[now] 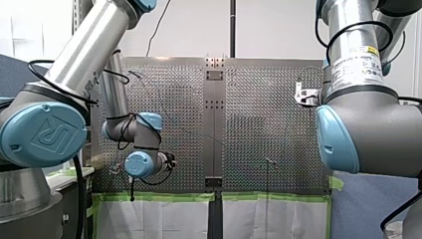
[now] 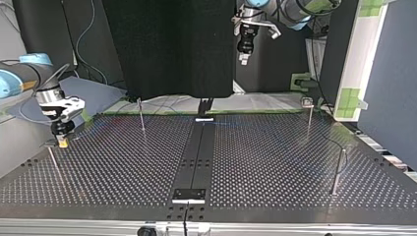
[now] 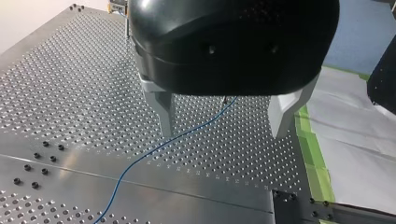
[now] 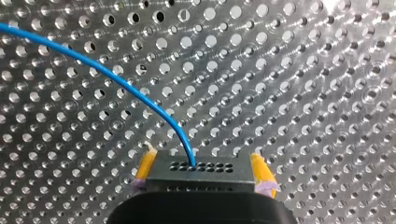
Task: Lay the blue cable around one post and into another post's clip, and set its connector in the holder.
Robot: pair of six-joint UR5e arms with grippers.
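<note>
Here, my right hand clamps the connector, low at the top view's left; the cable arcs off it across the bench. My left hand hangs spread wide, upper middle there.

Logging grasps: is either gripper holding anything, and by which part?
My right gripper holds the blue cable by its black connector, clamped at its two sides. My left gripper is open, holding nothing.

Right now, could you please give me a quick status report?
Left gripper open, above the table. Right gripper shut on the connector. Blue cable lies loose across the table. Thin post close beside right gripper.
</note>
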